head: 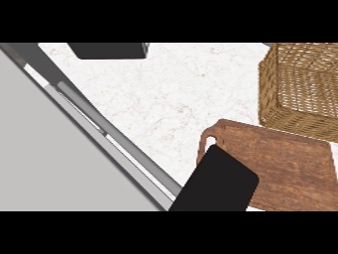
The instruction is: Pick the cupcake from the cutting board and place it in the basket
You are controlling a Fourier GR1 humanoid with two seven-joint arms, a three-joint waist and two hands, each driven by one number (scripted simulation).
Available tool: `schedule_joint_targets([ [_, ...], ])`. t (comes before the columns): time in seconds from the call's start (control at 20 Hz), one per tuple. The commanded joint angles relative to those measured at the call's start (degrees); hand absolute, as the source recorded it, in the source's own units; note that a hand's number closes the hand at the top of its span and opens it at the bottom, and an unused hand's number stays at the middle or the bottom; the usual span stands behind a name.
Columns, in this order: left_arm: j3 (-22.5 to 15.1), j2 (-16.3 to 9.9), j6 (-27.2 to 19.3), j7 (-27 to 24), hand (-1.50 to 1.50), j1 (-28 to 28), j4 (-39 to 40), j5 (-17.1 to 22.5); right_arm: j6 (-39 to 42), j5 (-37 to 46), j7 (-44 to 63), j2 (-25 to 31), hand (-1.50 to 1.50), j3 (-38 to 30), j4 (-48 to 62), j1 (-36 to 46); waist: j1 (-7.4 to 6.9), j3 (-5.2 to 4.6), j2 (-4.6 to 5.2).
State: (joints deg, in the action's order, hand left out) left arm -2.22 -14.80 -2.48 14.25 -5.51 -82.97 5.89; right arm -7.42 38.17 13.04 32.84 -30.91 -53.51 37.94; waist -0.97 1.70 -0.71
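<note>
A plain grey area (25,149) is seen at the left, bounded by a metal rail (91,119) that runs diagonally from the upper left down toward the lower middle. To the right of the rail lies the surface (157,94), white with faint marbled veins. At the top edge, left of centre, a dark box (109,49) is set on the surface, cut off by the view. At the lower middle a flat black slab (215,181) rises from the bottom edge, tilted, and overlaps the board's left edge; it may be part of a hand, but this cannot be told, nor can any fingers be made out. The board (288,163), of reddish-brown wood with a handle hole at its left corner, lies at the lower right. Above it, at the upper right, the basket (310,89) of woven wicker is placed, its near wall just beside the board's far edge. The cupcake is seen nowhere: neither on the visible part of the board nor in the visible part of the basket.
</note>
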Motion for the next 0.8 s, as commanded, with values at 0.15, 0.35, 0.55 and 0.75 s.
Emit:
schedule_joint_targets([
  [0.15,-0.91,1.79,0.27,0.03,0.0,-0.77,4.97,-1.0,-0.81,-1.83,-5.15,1.96,-1.5,-0.7,2.36,0.17,0.84,-1.7,0.81],
  [0.35,-1.05,2.31,-0.23,2.14,0.0,-1.97,1.27,-0.74,-1.35,-5.64,-6.54,4.78,-1.5,-4.54,3.66,2.21,0.47,-1.65,0.77],
  [0.55,0.09,2.19,0.38,1.3,0.0,-1.74,2.88,-0.29,-1.88,-8.54,-5.74,6.44,-1.5,-7.91,4.78,1.3,0.76,-1.68,0.77],
  [0.75,-1.46,3.96,-1.41,0.86,0.0,-1.97,2.87,-2.5,-0.41,-11.98,-4.73,10.05,-1.5,-12.44,3.83,-2.14,1.76,-1.68,0.57],
])
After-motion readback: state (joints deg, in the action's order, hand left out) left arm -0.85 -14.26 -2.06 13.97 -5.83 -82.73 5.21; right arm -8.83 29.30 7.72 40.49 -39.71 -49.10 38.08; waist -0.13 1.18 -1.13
